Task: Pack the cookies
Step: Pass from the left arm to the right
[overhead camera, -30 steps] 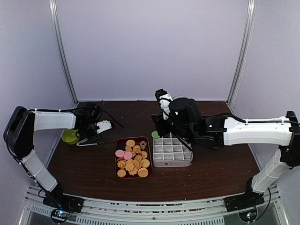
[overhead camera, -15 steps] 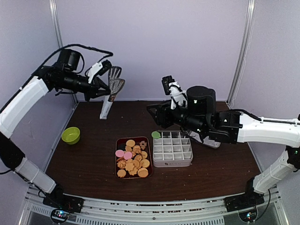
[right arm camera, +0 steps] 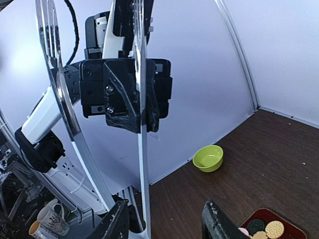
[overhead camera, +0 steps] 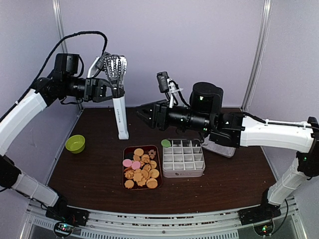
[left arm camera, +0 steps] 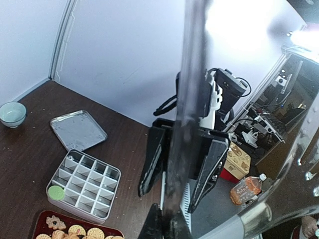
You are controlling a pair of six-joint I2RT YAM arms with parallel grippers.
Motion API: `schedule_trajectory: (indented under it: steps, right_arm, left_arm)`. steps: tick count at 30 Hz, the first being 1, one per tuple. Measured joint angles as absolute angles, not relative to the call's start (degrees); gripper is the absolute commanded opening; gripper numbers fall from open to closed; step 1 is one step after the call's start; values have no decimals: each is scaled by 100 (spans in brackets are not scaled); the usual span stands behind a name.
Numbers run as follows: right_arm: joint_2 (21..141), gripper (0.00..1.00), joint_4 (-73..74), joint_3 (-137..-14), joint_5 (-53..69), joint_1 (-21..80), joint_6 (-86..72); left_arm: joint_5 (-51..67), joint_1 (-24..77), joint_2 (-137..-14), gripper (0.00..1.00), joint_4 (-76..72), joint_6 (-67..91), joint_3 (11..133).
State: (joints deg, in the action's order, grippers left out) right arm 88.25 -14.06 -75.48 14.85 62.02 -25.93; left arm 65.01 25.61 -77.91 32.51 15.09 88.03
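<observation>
The cookies (overhead camera: 141,167) lie heaped in a red tray, mostly round and golden with two pink ones; their edge shows in the right wrist view (right arm camera: 266,228). One green cookie (overhead camera: 165,143) sits in a corner cell of the white grid box (overhead camera: 183,159). My left gripper (overhead camera: 110,90) is raised high and shut on metal tongs (overhead camera: 118,104), which hang upright with the handle end down. My right gripper (overhead camera: 141,112) is open and points left at the tongs. In the right wrist view the tongs' lower end (right arm camera: 143,199) stands between its fingers (right arm camera: 117,224), close to the left one.
A green bowl (overhead camera: 75,143) sits at the table's left edge. A metal lid (left arm camera: 78,130) lies behind the grid box, partly under the right arm. The enclosure's walls and corner posts stand close behind.
The left arm lifted the tongs from the table beside the bowl to high above it. The right gripper left the grid box, swung up and left toward the tongs, and opened wider.
</observation>
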Motion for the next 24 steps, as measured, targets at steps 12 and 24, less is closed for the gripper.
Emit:
schedule_trajectory:
  steps: [12, 24]
  right_arm:
    - [9520, 44, -1669, -8241, 2283, 6305, -3065]
    - [9631, 0, -1529, -8311, 2523, 6383, -3120]
  left_arm:
    - [6845, 2814, -7548, 0, 2797, 2056, 8547]
    - [6785, 2814, -7553, 79, 2801, 1909, 8549]
